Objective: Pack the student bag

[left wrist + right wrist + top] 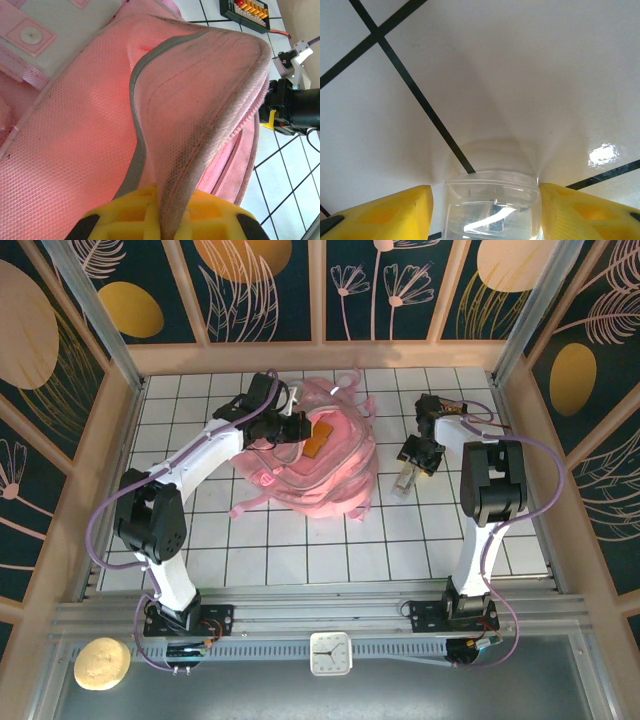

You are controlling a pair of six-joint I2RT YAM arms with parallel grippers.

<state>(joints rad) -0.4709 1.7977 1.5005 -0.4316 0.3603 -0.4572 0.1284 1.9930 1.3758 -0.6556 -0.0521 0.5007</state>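
Observation:
The pink student bag lies in the middle of the tiled table, with an orange patch showing on its top. My left gripper is at the bag's upper left. In the left wrist view it is shut on a fold of the bag's pink mesh edge. My right gripper is right of the bag, low over the table. Its yellow fingers straddle a clear plastic container. The right finger touches the container and a narrow gap remains at the left one.
Wooden walls and posts enclose the tiled table. A small board with coloured connectors lies to the right of the bag. A white clock and a round pale object sit on the near ledge.

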